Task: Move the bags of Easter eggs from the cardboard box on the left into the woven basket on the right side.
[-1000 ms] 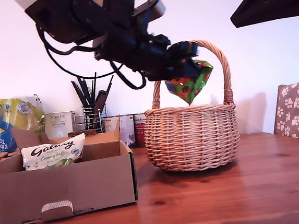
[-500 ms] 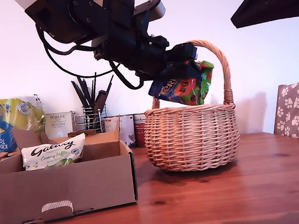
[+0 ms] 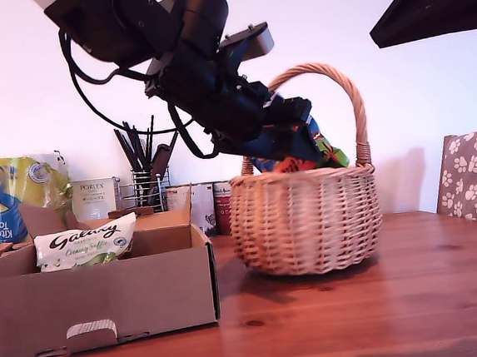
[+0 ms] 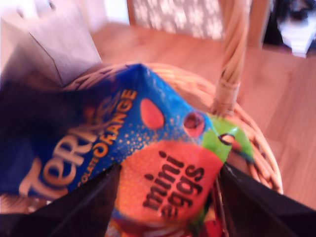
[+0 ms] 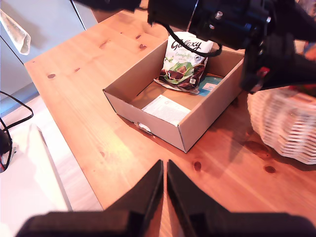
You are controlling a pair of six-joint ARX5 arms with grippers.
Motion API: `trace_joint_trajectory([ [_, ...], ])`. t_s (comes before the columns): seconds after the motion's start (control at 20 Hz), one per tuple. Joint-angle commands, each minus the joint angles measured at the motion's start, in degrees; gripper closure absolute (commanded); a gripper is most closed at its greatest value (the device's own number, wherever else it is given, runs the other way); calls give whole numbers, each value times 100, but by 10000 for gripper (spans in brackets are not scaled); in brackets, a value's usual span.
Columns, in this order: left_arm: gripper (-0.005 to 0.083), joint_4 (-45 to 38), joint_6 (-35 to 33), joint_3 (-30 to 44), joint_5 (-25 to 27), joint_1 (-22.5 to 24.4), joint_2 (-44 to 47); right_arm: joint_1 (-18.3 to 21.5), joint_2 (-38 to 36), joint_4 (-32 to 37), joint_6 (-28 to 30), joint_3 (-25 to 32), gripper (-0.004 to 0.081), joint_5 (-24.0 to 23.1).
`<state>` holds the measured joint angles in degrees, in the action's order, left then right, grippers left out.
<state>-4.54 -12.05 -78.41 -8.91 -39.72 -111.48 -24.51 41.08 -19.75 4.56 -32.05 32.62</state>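
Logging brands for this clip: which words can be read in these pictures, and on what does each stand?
"TERR… ORANGE" and "mini eggs": blue bag in my first gripper, over the basket.
"Galaxy": pale bag in the cardboard box; its smaller line reads "Creamy Truffle".
"Kitchen Towel": yellow-and-blue pack.
"PORLEX": small white box.
Print on the tins behind the basket: too small to read.

Kitchen towel pack [image 3: 7,207], Porlex box [image 3: 94,199], pen holder [image 3: 144,174], pawprint chair [image 3: 474,176].

Galaxy bag [image 3: 85,242] — in cardboard box [image 3: 107,303]
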Motion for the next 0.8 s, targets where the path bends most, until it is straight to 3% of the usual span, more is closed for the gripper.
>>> trace_joint_trajectory([
  [0.0,179,291,-151,-291,26,-20,13,-22,0,15,22,-55,783,20],
  [0.3,209,2356,-186,-1556,4,-13,20,-22,0,17,31,-55,783,20],
  [0.4,419,2979,-190,-1794,28,-13,85,-22,0,17,31,-55,783,20],
  [0.5,731,3416,-260,-1803,76,-4,212,-22,0,20,33,-55,783,20],
  [0.55,796,3637,-262,-1803,87,7,264,-22,0,22,33,-55,783,20],
  [0.75,792,4011,-275,-1801,98,52,431,-22,0,26,37,-55,783,15],
])
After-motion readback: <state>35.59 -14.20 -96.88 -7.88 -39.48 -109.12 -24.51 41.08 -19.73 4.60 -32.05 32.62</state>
